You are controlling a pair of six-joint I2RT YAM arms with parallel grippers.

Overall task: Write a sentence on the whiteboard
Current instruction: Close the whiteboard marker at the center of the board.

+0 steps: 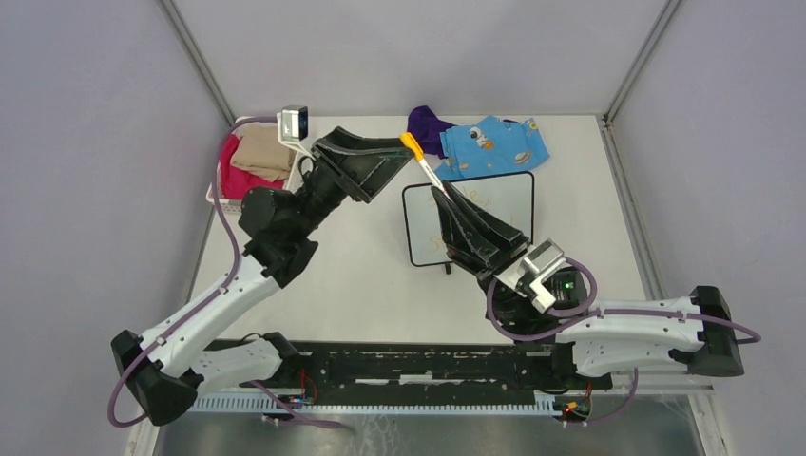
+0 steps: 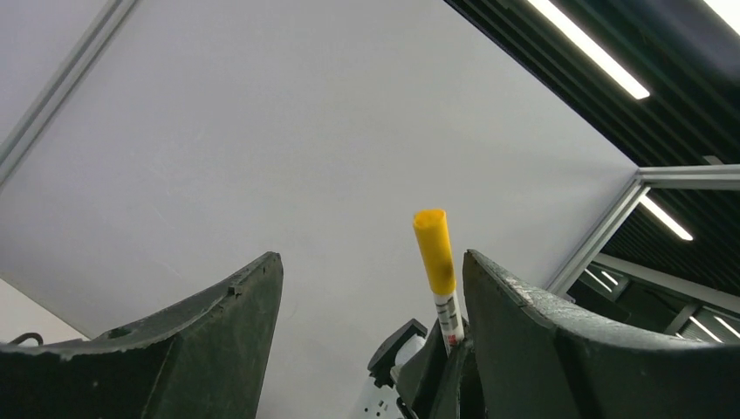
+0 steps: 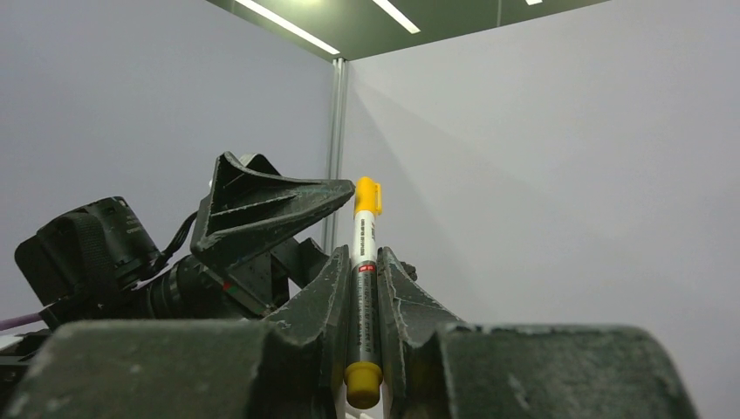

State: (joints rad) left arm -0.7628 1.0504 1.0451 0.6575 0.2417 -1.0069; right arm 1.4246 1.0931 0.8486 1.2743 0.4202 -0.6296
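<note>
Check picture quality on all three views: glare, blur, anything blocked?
Top external: even light, soft shadows, sharp; the right gripper hides part of the whiteboard, and the sentence is too faint to read. Left wrist: pointed up, ceiling light strips blown out, the left gripper's fingers dark in the foreground. Right wrist: the marker is sharp, no glare, no table in view.

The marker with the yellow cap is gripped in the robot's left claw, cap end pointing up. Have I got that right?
Not quite. It is the right claw that grips the marker, not the left. The right wrist view shows it clamped between that claw's two fingers, yellow cap end pointing up. The left claw stands open beside the cap.
</note>
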